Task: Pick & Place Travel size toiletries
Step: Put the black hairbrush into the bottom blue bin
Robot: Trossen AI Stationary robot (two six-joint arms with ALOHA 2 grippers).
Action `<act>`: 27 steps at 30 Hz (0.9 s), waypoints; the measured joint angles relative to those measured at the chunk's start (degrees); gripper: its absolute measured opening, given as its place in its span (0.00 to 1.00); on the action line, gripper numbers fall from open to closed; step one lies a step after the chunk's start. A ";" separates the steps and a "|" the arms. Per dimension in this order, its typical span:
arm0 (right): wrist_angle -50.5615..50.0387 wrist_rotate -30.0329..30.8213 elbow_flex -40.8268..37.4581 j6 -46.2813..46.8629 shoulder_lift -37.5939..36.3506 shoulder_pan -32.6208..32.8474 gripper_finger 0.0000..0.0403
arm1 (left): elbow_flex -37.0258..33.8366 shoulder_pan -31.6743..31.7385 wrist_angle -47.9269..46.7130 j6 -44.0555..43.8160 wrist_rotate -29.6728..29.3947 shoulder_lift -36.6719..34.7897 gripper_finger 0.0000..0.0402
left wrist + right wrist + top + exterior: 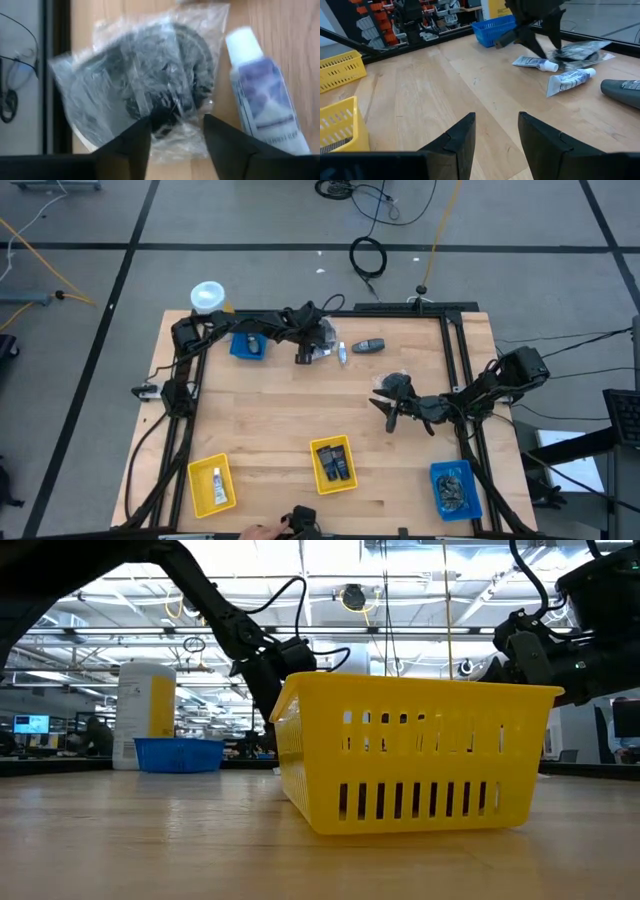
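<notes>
At the table's far middle lies a clear-wrapped grey packet (145, 85) (322, 335), flat on the wood. Beside it rest a white tube (265, 100) (343, 352), a second tube (535, 63) and a dark bottle (370, 345) (622, 92). My left gripper (177, 135) (308, 352) slants down over the packet, open, a finger on either side of the packet's near edge. My right gripper (497, 135) (395, 412) hangs open at the right middle of the table, nothing between its fingers. My left gripper stands with its two fingers (125, 145) on either side of the packet's near edge (167, 120), slanting down from the table's left. Whether the fingers touch the wrap, I cannot tell. The packet lies flat on the table.
A blue tray (248, 345) and a white-and-yellow canister (207, 297) stand at the far left. Two yellow trays (213, 483) (334, 463) and a blue tray (455, 488) line the near edge, each holding items. A person's hand (262, 532) shows at the near edge.
</notes>
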 joint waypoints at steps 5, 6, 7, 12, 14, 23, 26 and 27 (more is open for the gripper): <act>0.08 0.00 0.00 -0.06 0.00 0.00 0.35 | 0.02 0.96 0.41 0.12 -0.46 0.15 0.23; 0.08 0.00 0.00 0.02 0.00 0.00 0.35 | 0.00 1.15 0.19 0.41 0.01 0.15 0.19; 0.07 0.00 0.00 0.01 0.00 0.00 0.35 | 0.01 1.30 -0.12 0.66 1.03 0.15 0.16; 0.28 0.00 0.00 0.07 0.00 0.00 0.35 | 0.00 0.57 -1.84 0.34 0.45 0.15 0.01; 0.33 -0.02 0.00 0.27 0.00 0.00 0.35 | 0.00 -0.13 -2.10 -0.49 -2.45 0.15 0.01; 0.50 -0.02 0.00 0.29 0.00 0.00 0.35 | 0.00 -4.44 -3.67 -2.66 -11.42 -4.05 0.00; 0.48 -0.19 0.00 0.32 0.00 0.00 0.35 | 0.00 -5.97 -5.86 -4.60 -11.48 -5.92 0.00; 0.40 -0.24 0.00 0.47 0.00 0.00 0.35 | 0.00 -6.58 -6.79 -5.32 -11.49 -6.51 0.00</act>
